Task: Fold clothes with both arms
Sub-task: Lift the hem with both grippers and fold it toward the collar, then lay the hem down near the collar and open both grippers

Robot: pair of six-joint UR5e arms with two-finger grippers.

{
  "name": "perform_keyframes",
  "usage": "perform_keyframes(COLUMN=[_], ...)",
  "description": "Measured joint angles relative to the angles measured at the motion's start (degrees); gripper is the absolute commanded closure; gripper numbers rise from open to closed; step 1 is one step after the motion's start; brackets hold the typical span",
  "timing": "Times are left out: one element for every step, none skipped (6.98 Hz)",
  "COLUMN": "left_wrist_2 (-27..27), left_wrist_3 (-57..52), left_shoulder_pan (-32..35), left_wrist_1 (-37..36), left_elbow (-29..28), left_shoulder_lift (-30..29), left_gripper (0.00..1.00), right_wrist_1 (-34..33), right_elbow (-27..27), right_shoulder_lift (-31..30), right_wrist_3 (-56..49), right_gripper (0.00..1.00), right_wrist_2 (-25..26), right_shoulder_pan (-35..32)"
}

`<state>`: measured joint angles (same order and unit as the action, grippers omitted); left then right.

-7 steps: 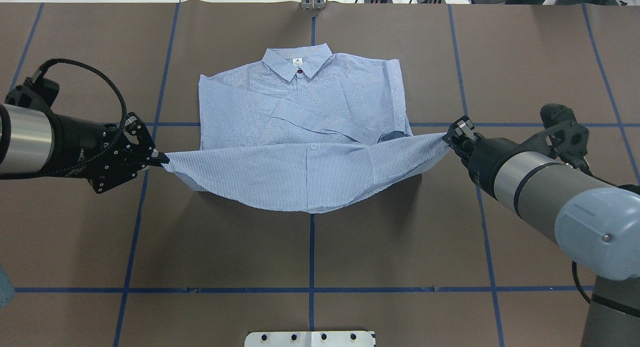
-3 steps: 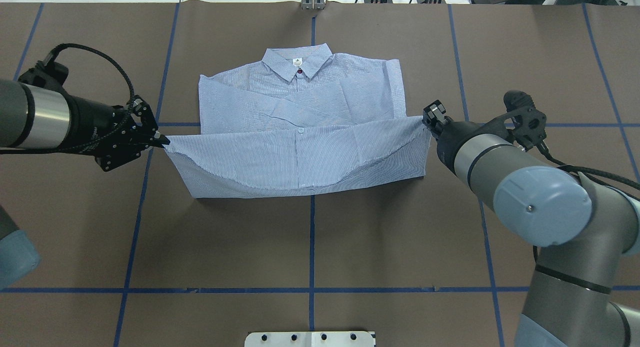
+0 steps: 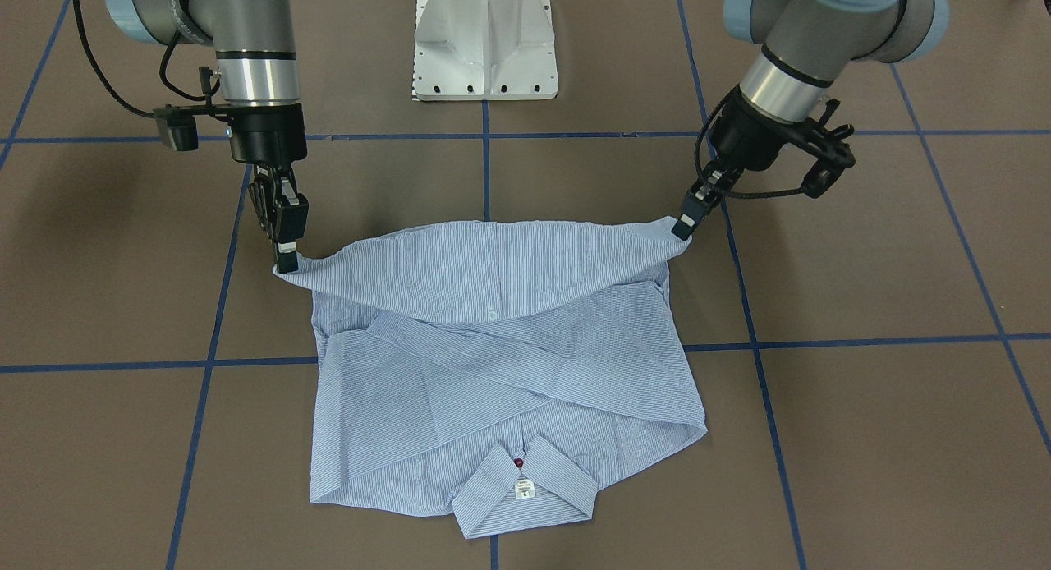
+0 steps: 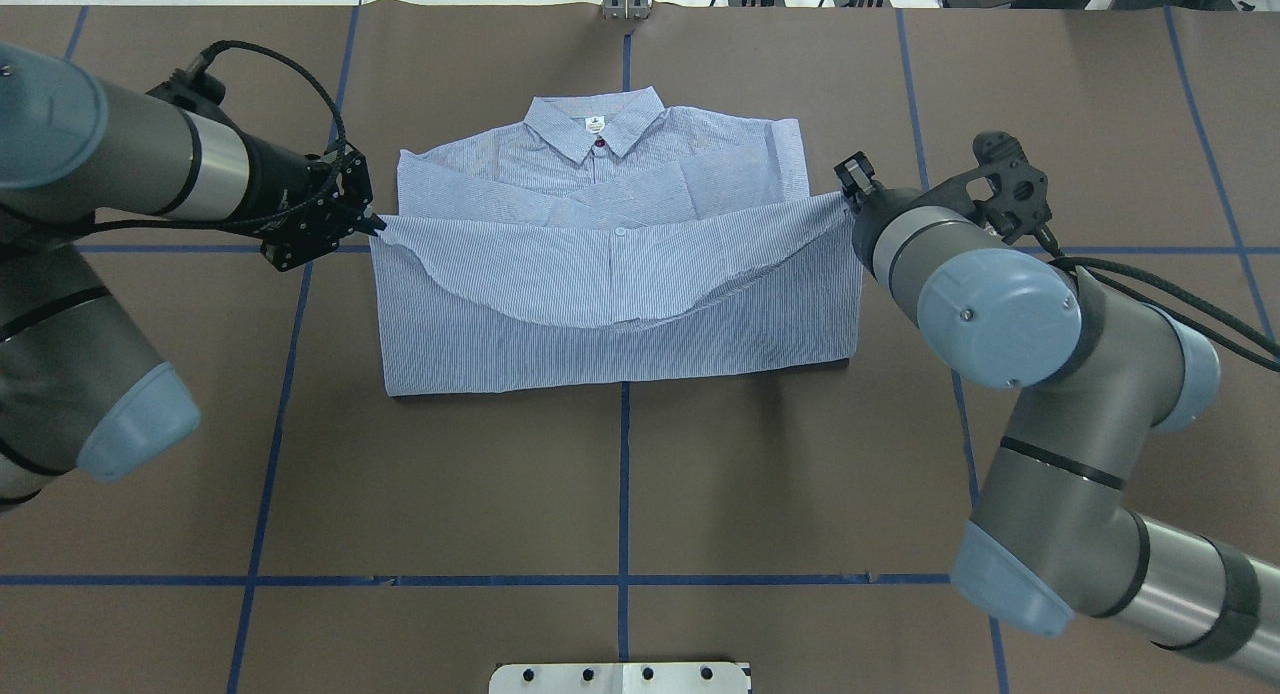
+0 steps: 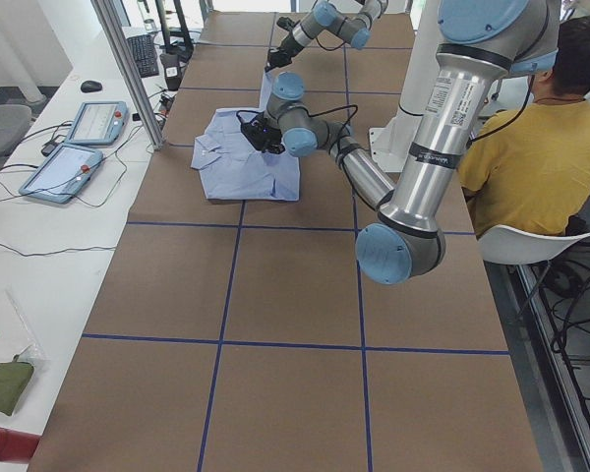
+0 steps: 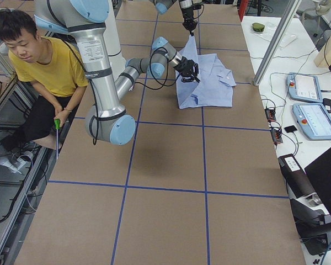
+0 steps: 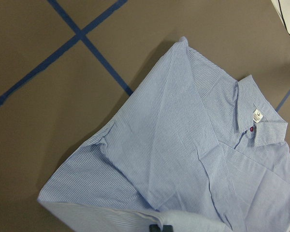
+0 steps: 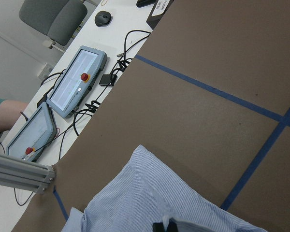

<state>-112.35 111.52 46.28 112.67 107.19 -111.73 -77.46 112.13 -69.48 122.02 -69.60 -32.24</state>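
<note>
Toward the far edge of the tabletop (image 4: 620, 474), centred, lies the striped shirt (image 4: 600, 354), collar away from the robot; left gripper (image 4: 374, 225) pinched closed on one hem corner; right gripper (image 4: 840, 196) likewise on the other; hem raised, stretched between them over the folded sleeves, sagging mid-span.

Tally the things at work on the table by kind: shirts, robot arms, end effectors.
Shirts: 1, the striped shirt
Robot arms: 2, left arm and right arm
End effectors: 2, left end effector and right end effector, both shut on the shirt
Total: 5
</note>
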Motion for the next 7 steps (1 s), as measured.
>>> perform_keyframes(left_wrist_2=[1.03,1.99,3.15,3.85,4.55,5.59,6.35], left_wrist_3=[-1.53,-2.36,-2.65,-2.80,-3.05,-3.60,-4.13], left_shoulder_pan=[0.16,0.18,0.20,0.21,0.21,0.17,0.14], left_wrist_1=[2.07,4.33,6.81,9.19,10.75,11.73,13.20], left_elbow=[-4.80,-8.34,-11.29,-13.65,-15.24,-16.60,-18.16], left_shoulder_lift=[-1.68,-2.28,-2.51,-2.58,-2.66,-2.76,-2.83], left_gripper=[1.00,1.00,1.00,1.00,1.00,1.00,1.00], right_wrist_1=[0.97,3.71,7.23,9.72,10.76,11.76,14.33], right_elbow=[-4.22,-8.82,-13.74,-18.58,-22.74,-26.41,-30.06], right_shoulder_lift=[2.53,4.71,6.85,9.43,12.00,13.98,15.08], right_wrist_3=[-0.35,-0.54,-0.61,-0.63,-0.64,-0.67,-0.70], right_gripper=[1.00,1.00,1.00,1.00,1.00,1.00,1.00], right_wrist_2=[-1.75,-2.68,-3.51,-4.24,-4.69,-4.98,-5.22], right_shoulder_pan=[-1.72,-2.82,-3.76,-4.56,-5.08,-5.58,-6.08])
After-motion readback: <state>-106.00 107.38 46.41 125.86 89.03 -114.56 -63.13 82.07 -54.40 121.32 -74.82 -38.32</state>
